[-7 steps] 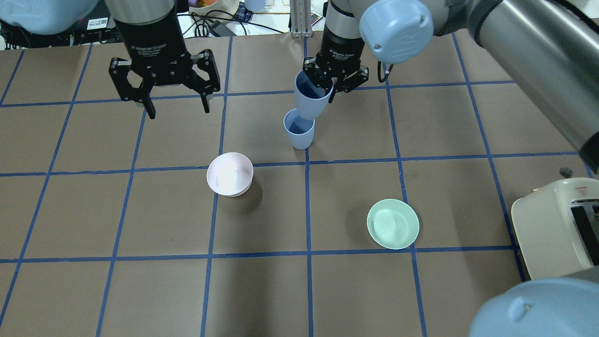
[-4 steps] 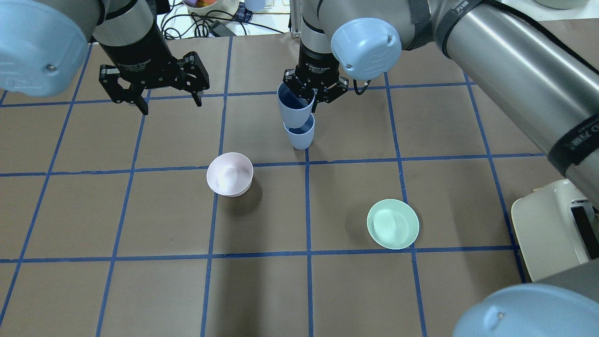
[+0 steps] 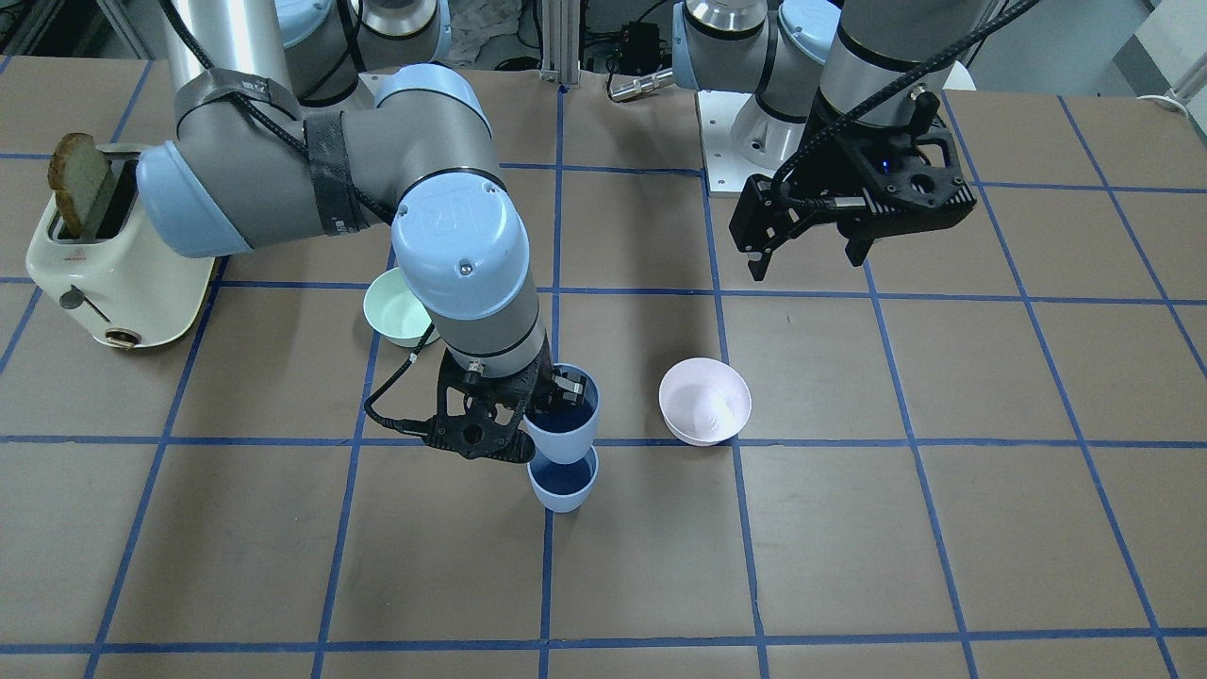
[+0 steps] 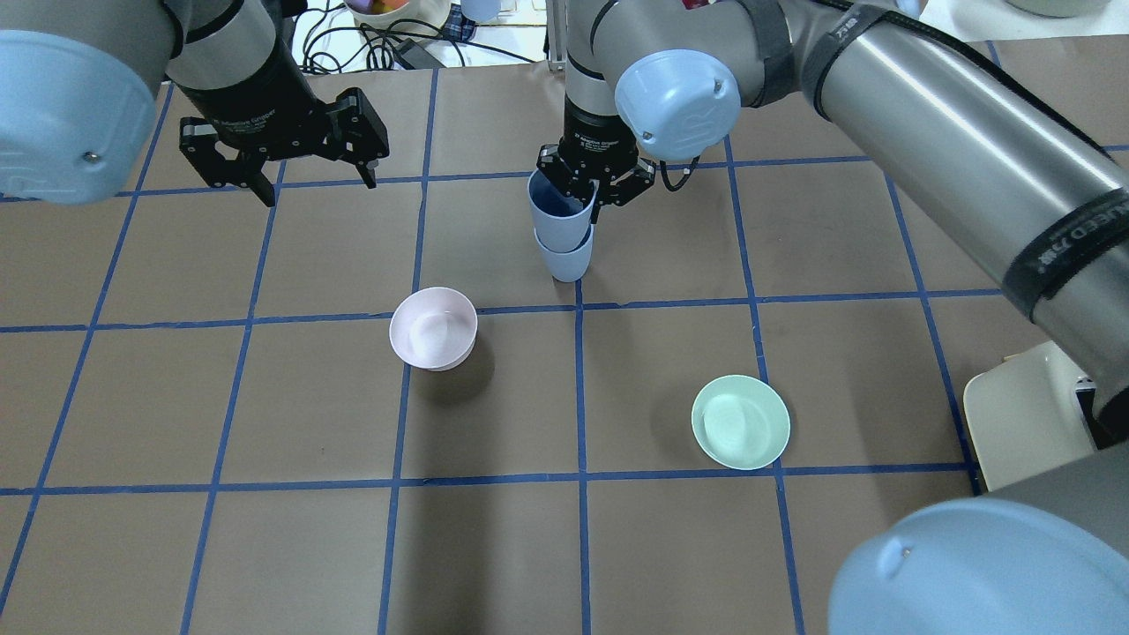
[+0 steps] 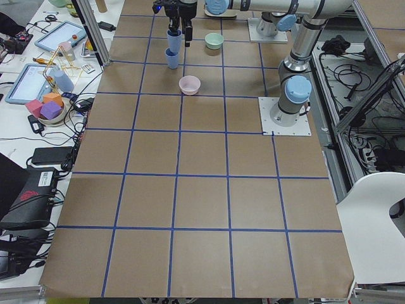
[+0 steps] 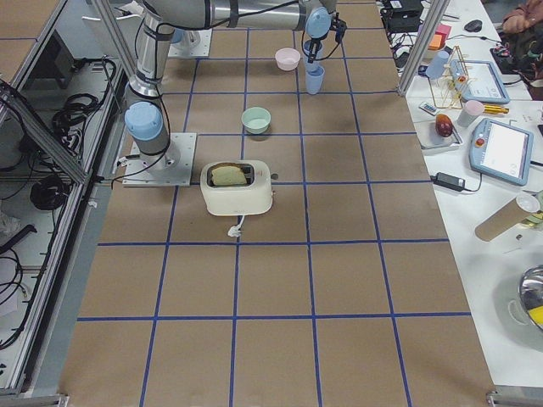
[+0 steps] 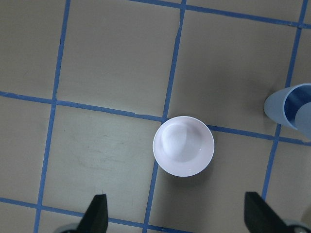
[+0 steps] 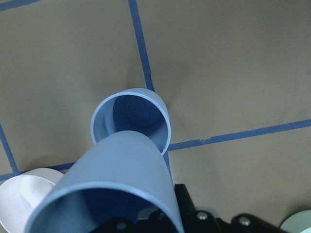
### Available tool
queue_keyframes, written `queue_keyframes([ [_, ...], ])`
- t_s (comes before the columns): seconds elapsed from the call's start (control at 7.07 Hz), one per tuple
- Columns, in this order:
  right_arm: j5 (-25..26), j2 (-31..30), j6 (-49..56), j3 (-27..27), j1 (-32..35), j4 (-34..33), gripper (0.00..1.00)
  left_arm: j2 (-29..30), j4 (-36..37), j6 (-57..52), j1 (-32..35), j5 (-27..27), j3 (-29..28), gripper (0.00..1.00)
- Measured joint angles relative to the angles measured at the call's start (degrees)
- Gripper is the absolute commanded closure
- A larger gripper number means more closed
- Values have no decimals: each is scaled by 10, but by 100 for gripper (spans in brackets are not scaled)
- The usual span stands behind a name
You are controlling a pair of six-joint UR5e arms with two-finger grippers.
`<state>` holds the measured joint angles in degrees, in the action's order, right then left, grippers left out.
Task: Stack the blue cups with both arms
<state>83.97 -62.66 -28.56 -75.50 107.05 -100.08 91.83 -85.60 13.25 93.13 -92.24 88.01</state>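
Note:
One blue cup (image 4: 565,258) stands upright on the table near the far middle. My right gripper (image 4: 593,187) is shut on the rim of the second blue cup (image 4: 557,212), one finger inside it. This held cup is tilted, and its base hangs just above the mouth of the standing one (image 3: 563,487). The right wrist view shows the held cup (image 8: 112,187) over the standing cup's opening (image 8: 131,119). My left gripper (image 4: 316,188) is open and empty, raised over the table to the left of the cups. It also shows in the front view (image 3: 806,266).
A pale pink bowl (image 4: 433,328) sits in front of the cups to the left, below my left wrist camera (image 7: 183,145). A mint green bowl (image 4: 740,422) sits to the right front. A cream toaster (image 3: 104,247) with a bread slice stands at the right edge.
My right gripper has carried the held cup left and down, so its base is now just above the standing cup. My left gripper has drawn back and to the left, still open.

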Motion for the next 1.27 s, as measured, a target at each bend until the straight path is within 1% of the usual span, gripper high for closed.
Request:
queue_keyframes([
  [0.28,0,6,-1,1,0,-8,84,1,0,-3,-3,0,0,0],
  [0.42,1,9,-1,1,0,-18,72,-1,-9,-3,-8,-1,0,0],
  [0.57,2,11,-1,0,0,-22,71,-3,-17,-3,-11,-1,-1,0],
  [0.71,2,11,-1,0,0,-22,63,-3,-22,-2,-13,0,-1,0],
  [0.85,2,12,-1,-1,0,-21,51,-3,-23,-2,-14,-1,-2,0],
  [0.99,2,12,-1,-1,0,-21,21,-3,-23,-2,-14,-2,-2,0],
  [1.13,2,12,-1,-2,0,-21,4,-3,-22,-2,-14,-4,-2,0],
  [1.27,3,12,-1,-2,-1,-22,0,-2,-22,-2,-14,-5,-2,0],
])
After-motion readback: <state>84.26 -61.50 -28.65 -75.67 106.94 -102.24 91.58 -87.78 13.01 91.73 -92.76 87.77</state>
